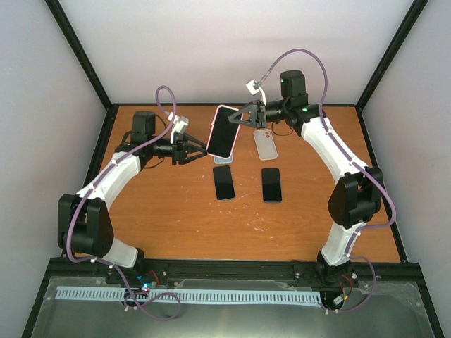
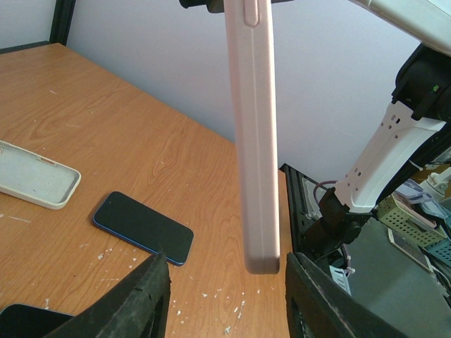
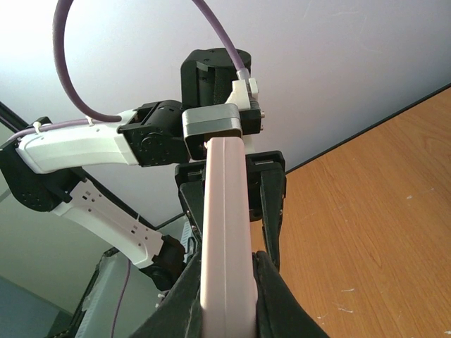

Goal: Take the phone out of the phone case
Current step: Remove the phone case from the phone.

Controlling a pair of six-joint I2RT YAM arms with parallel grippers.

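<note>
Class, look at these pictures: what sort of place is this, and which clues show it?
Probably a robotics lab test cell: a wooden table walled by white panels in a black frame, with two robot arms bolted at its edge.

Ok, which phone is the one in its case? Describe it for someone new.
Look above the far middle of the wooden table. The pink-cased phone is held in the air there by the right hand. The two bare black phones lie flat on the wood.
</note>
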